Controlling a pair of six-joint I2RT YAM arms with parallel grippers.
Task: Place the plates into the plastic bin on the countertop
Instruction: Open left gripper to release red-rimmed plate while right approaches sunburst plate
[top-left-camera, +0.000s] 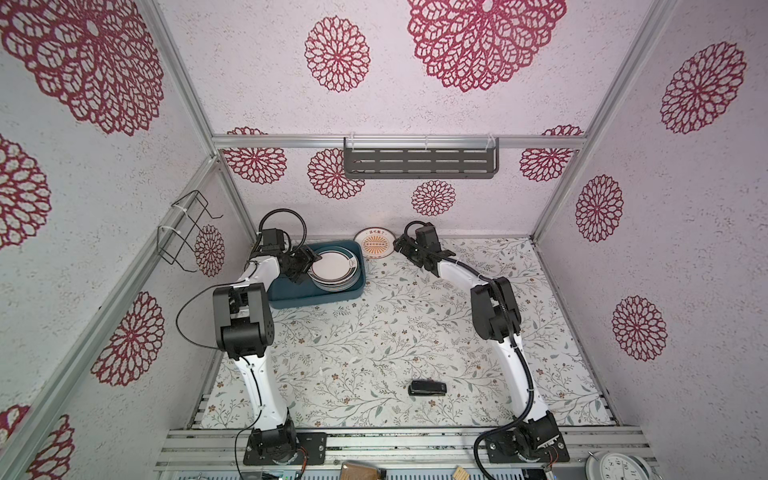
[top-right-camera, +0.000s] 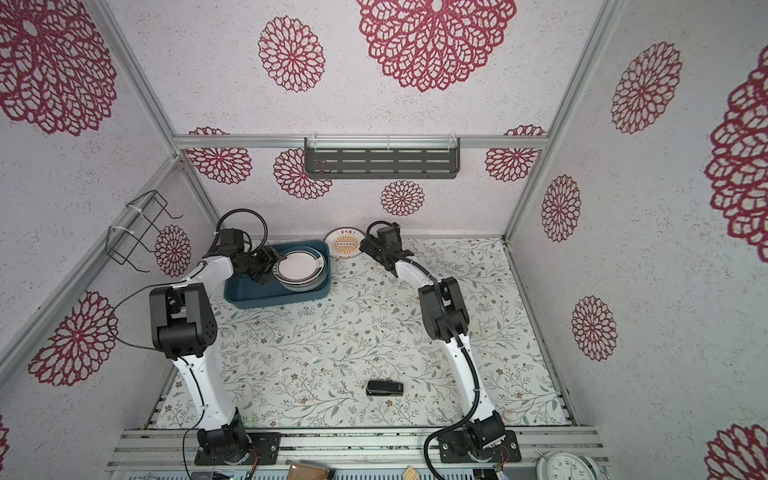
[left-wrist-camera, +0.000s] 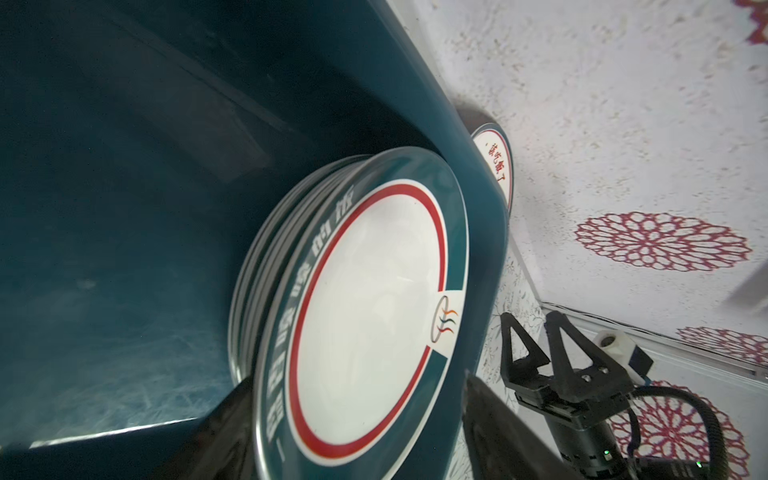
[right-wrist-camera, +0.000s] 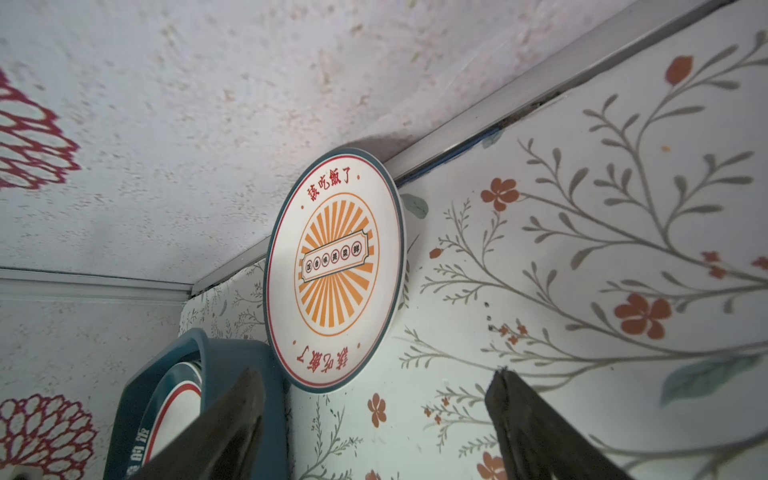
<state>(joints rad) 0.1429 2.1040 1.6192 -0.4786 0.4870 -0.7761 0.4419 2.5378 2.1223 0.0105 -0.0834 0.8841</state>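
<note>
The dark teal plastic bin stands at the back left of the leafy countertop. A stack of several plates lies in its right half, and the top plate has a teal lettered rim and a red ring. My left gripper is open, its jaws spread on either side of the top plate's near edge. One plate with an orange sunburst lies by the back wall, just right of the bin. My right gripper is open and empty, close to that plate's right side.
A small black object lies on the countertop near the front middle. A grey slotted shelf hangs on the back wall, and a black wire rack on the left wall. A white clock sits past the front right edge.
</note>
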